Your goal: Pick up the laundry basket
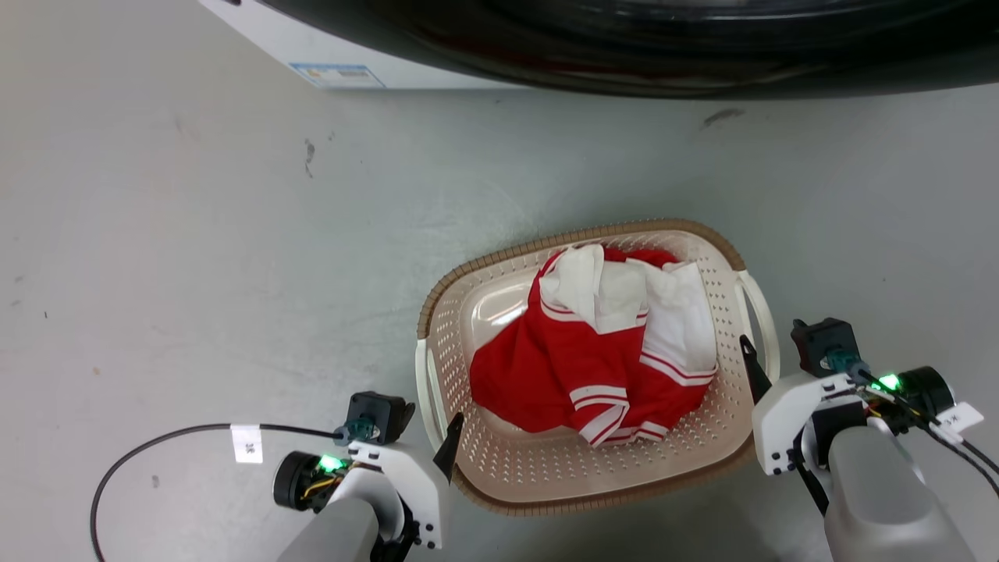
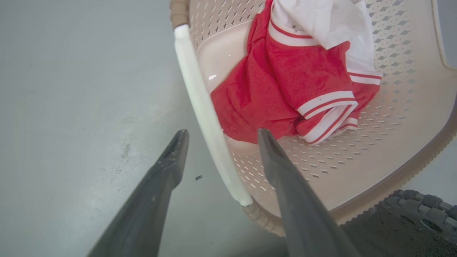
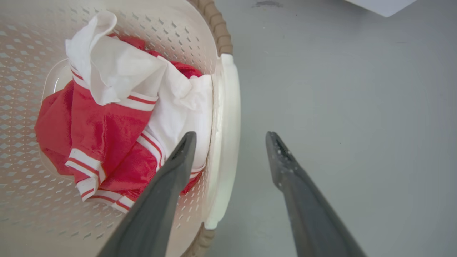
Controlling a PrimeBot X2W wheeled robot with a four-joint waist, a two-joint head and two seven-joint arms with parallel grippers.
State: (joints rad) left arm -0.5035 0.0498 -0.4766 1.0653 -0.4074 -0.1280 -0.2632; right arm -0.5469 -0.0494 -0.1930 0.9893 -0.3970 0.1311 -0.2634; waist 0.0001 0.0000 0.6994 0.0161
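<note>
The laundry basket (image 1: 538,468) sits on the grey floor, cream and perforated with a brown rim, holding a red and white garment (image 1: 577,367). My left gripper (image 1: 453,437) is open at the basket's left side. In the left wrist view its fingers (image 2: 222,131) straddle the white side handle (image 2: 200,92), one finger outside and one over the basket's inside. My right gripper (image 1: 751,363) is open at the right side. Its fingers (image 3: 231,134) likewise straddle the right handle (image 3: 228,107). Neither gripper is shut on a handle.
The washing machine's dark door (image 1: 624,39) and white body (image 1: 257,31) stand beyond the basket at the top of the head view. A black cable (image 1: 156,445) loops on the floor by my left arm. A dark ribbed part (image 2: 410,214) lies near the basket's front corner.
</note>
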